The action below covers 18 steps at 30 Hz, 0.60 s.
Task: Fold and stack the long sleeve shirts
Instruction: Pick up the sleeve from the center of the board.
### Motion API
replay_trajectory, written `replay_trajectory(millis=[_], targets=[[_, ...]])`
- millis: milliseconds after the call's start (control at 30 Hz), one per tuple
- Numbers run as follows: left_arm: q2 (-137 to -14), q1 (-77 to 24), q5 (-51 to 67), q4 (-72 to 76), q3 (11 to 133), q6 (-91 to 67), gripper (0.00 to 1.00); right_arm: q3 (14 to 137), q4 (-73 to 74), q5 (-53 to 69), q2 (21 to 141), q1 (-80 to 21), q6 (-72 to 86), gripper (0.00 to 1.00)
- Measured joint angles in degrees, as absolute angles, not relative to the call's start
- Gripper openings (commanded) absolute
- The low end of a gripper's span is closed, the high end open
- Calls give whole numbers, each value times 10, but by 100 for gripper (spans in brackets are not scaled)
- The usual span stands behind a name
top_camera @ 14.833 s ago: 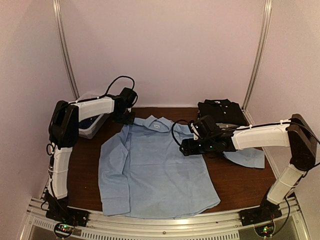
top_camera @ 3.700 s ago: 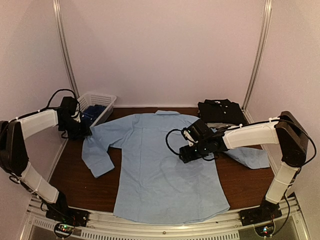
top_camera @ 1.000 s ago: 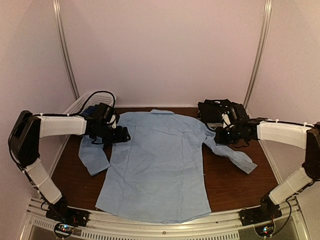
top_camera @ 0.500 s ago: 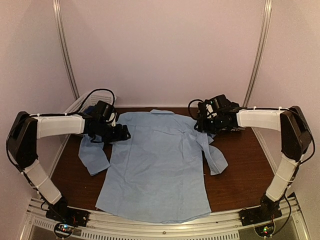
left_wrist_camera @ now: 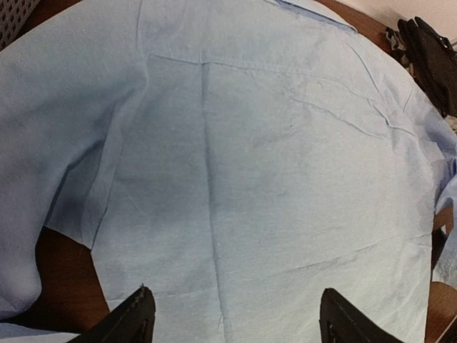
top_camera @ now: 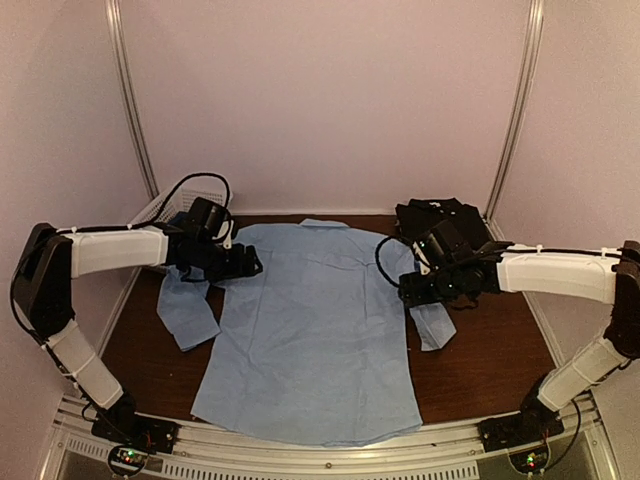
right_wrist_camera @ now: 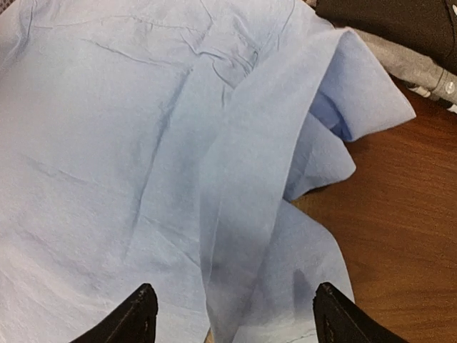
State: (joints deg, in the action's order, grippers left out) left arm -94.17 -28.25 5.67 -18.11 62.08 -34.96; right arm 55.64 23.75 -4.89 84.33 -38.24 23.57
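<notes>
Right gripper (right_wrist_camera: 235, 314) gapes empty over the blue shirt's (top_camera: 310, 330) crumpled sleeve (right_wrist_camera: 271, 164). Left gripper (left_wrist_camera: 232, 321) stands wide and empty above its back. The blue shirt lies spread, unfolded. A black shirt (top_camera: 440, 215) sits folded behind. Most folding remains.

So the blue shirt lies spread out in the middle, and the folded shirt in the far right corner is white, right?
Not quite. The folded shirt in the far right corner is black, not white; the top external view shows it. The blue shirt does lie spread out in the middle.
</notes>
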Motion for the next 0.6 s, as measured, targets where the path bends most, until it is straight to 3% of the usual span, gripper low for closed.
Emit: replay_trajectory(millis=[367,400,533,600], targets=[[-942,-287,68,-174,637,-350,82,462,290,-92,816,-439,275,62],[-941,-288,70,-170,637,-350,82,452,294,-92,816,-439,278,57],[-927,-300,75,-153,637,-350,82,453,302,-93,822,-439,277,15],[-915,-309,76,-141,637,-350,82,469,310,-95,828,-439,272,4]])
